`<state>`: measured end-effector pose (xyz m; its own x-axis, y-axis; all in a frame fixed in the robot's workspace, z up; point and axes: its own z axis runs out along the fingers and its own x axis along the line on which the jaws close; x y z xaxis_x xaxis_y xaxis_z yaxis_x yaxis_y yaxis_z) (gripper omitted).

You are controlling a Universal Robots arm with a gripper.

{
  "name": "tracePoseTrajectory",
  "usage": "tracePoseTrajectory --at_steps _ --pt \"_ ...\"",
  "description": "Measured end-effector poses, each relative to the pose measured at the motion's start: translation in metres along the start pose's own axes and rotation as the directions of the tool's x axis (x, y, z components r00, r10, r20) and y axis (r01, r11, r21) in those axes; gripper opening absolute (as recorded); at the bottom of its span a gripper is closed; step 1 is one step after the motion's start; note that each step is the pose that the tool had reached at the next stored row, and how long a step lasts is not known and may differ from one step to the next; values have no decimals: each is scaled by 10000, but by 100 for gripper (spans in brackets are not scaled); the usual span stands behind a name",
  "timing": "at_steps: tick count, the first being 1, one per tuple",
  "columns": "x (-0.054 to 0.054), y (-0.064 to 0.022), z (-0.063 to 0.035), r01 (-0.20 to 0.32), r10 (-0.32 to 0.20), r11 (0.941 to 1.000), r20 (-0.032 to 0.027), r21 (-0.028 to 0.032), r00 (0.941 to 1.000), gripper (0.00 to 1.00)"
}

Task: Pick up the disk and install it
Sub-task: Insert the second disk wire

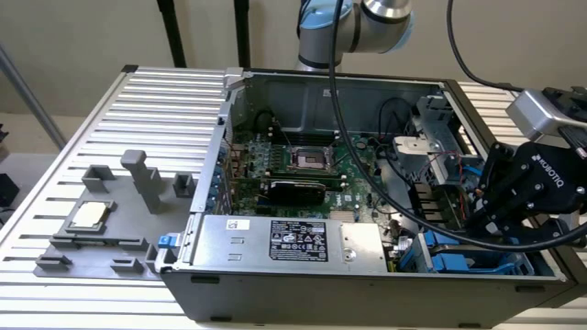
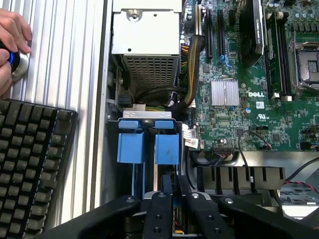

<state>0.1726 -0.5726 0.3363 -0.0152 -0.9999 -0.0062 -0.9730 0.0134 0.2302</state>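
Observation:
My black gripper (image 1: 483,232) hangs over the drive bay at the front corner of the open computer case (image 1: 211,172), on the exterior view's right. In the wrist view its two fingers (image 2: 160,199) stand close together, shut on the disk (image 2: 167,148). The disk is held edge-on, so I hardly see it, and the metal body is mostly hidden between the fingers. It sits in the bay right beside the blue-fronted carrier (image 2: 132,144). In the exterior view, blue carrier parts (image 1: 458,265) show below the gripper.
A silver drive cage (image 2: 145,30) and cable bundles (image 2: 192,74) lie just beyond the bay, beside the motherboard (image 2: 249,99). A hand (image 2: 12,35) rests on a knob by a keyboard (image 2: 35,164). The power supply (image 1: 284,240) fills much of the case front. A grey fixture holding a CPU chip (image 1: 92,215) sits on the slatted table.

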Motion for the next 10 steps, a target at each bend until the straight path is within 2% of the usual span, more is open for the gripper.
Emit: tracePoseTrajectory --at_steps 10 --pt "6 -8 35 56 -56 10000 -10 0 10000 17"
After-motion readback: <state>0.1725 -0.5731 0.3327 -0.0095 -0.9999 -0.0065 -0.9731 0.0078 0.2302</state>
